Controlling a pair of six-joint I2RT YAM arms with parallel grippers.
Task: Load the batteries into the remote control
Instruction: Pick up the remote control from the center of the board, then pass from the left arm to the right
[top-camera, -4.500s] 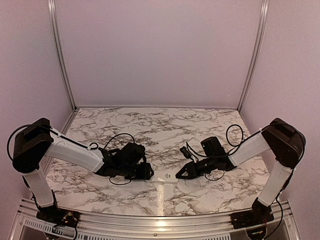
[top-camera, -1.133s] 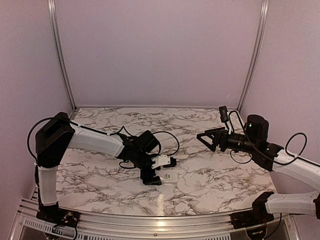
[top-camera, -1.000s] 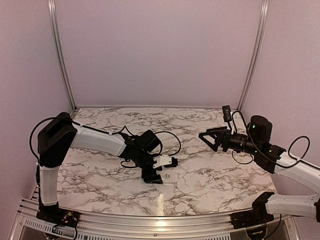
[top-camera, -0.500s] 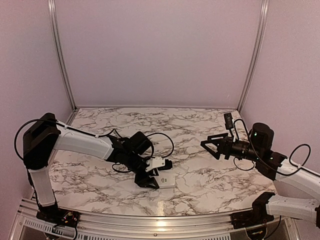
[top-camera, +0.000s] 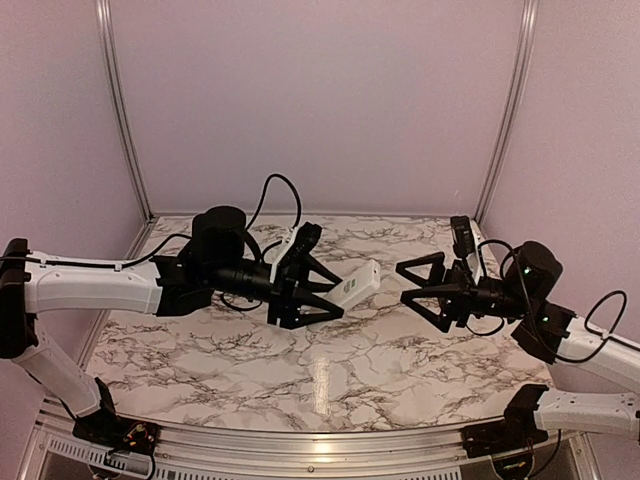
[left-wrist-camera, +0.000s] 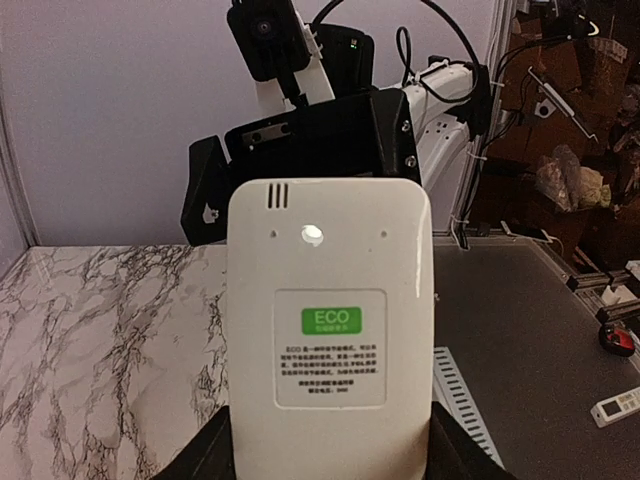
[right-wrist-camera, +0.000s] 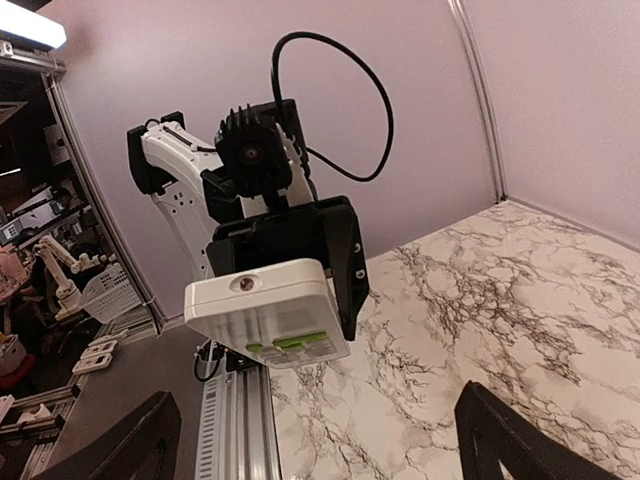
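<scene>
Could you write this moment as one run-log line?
left gripper: shut on remote control, held aloft | right gripper: open, empty, facing it

White remote control (top-camera: 357, 285), green label (left-wrist-camera: 330, 321)

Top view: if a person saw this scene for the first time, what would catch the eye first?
The white remote control stands out: the left arm's fingers hold it in the air above the middle of the marble table, and the left wrist view shows a green ECO label on it. Facing it from the right, apart from it, the right arm's fingers are spread wide open.
</scene>
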